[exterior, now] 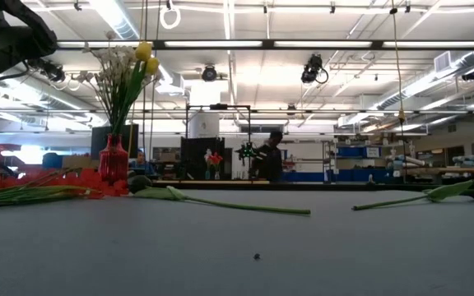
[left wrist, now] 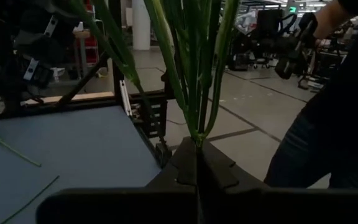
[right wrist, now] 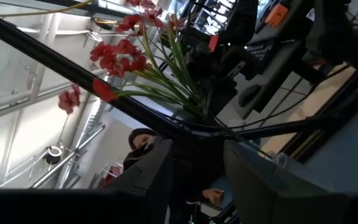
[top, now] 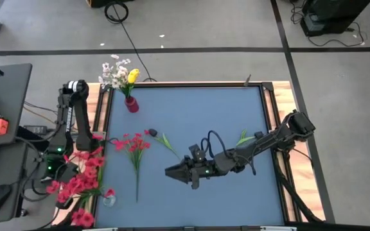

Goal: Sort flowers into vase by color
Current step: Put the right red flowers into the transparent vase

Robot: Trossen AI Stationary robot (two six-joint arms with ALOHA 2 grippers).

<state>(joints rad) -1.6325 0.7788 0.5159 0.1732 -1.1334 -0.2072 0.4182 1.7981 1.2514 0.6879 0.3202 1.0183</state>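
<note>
Vase: table's far-left corner, white and yellow stems in.
Left gripper: clamped on red flower bunch, off table's left edge; top-heavy, may slip.
Right gripper: parted, empty, mid-table.

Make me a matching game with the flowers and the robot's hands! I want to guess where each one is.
Things:
1. yellow tulip
2. red spray
3. bunch of red flowers
4. right hand

Places:
A. lying flat on the blue table
B. standing in the red vase with the white blossoms
C. hovering over the middle of the table, holding nothing
D. gripped by its green stems in the left hand

Pairs: 1-B, 2-A, 3-D, 4-C
</note>
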